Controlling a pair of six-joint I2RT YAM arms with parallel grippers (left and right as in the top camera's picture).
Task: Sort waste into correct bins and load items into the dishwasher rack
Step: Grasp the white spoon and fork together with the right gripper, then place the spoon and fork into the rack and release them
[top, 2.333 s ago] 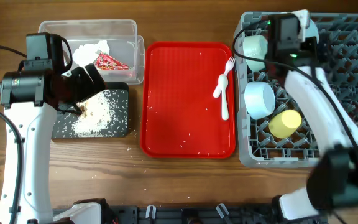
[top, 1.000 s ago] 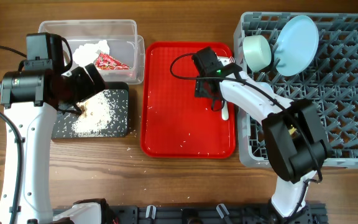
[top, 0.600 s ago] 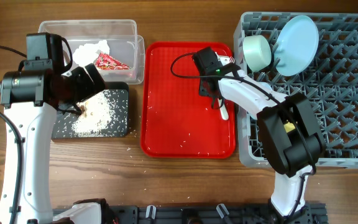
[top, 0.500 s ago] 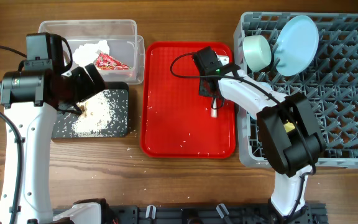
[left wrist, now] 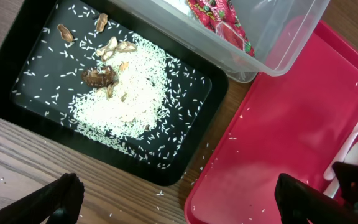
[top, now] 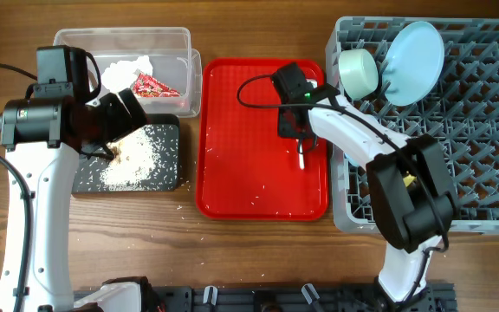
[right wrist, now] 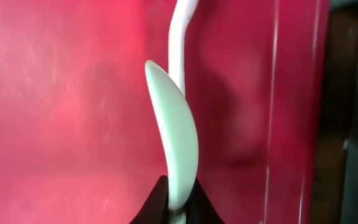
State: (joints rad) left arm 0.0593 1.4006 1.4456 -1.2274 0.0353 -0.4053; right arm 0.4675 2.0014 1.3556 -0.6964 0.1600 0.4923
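Spoon and fork sat in your right gripper (top: 300, 140) over the red serving tray (top: 232, 104), close to the tray's right rim in the middle of the desk. On the right wrist camera the two fingertips were pinched almost together on one end of the white utensils, and the rest of both stood away from them against the red floor. From overhead only a short white end showed below the gripper.

About two seconds before, the spoon and fork had lain flat along that same rim, fork tines toward the far edge, while your right arm was over the dishwasher rack (top: 492, 173) at the desk's right edge. The arm had since come across to the tray and closed on them. A pale blue plate (top: 412, 50) and a pale blue bowl (top: 358, 74) leaned in the rack's far-left corner.

Your left gripper (left wrist: 179, 205) had not moved. Its jaws stood wide apart with nothing between them, above the black tray (top: 170, 180) holding rice grains (top: 137, 160) and brown scraps (left wrist: 98, 76). The red wrapper (top: 154, 85) and white napkin (top: 137, 66) lay in the clear tub (top: 176, 36) toward the far-left corner.
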